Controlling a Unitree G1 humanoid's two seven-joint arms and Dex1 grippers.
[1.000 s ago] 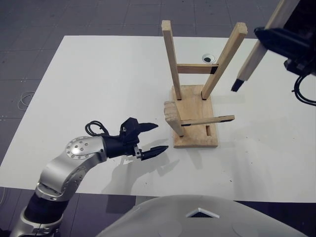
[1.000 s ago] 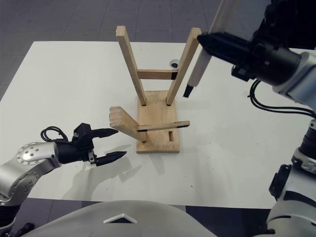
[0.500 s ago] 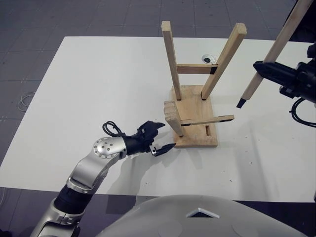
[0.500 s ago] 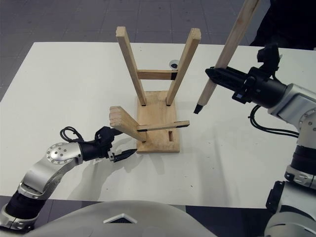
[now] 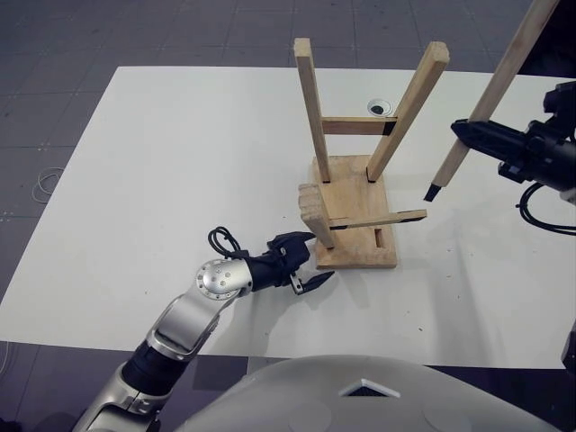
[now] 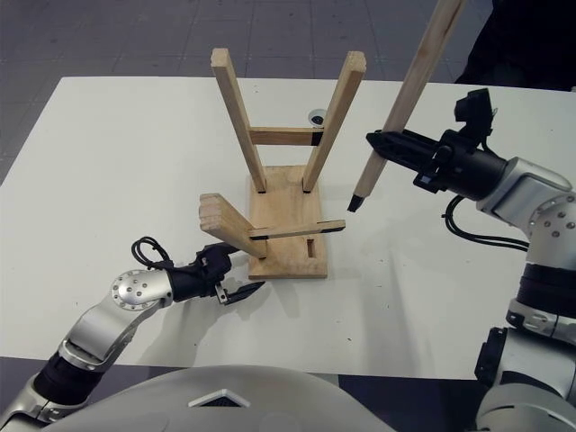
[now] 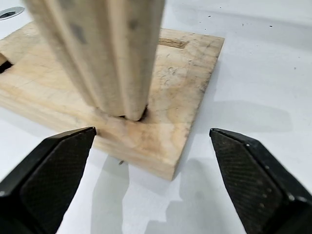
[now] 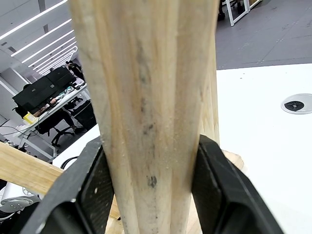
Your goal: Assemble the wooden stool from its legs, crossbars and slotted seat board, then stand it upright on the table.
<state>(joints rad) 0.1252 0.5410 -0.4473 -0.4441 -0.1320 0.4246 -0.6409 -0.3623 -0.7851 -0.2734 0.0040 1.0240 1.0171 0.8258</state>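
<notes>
a white table (image 5: 180, 135) is occupied by a flat slotted wooden seat board (image 5: 357, 248), set with two upright wooden legs (image 5: 312, 108) (joined by a crossbar (image 5: 355, 126)) and a tilted third leg (image 5: 313, 211). a long loose wooden leg (image 5: 486, 103) is clamped aloft by the right gripper (image 5: 457, 129) beside it; the left gripper (image 5: 315, 259) is held with fingers (image 7: 53, 165) apart at the board's near left corner.
</notes>
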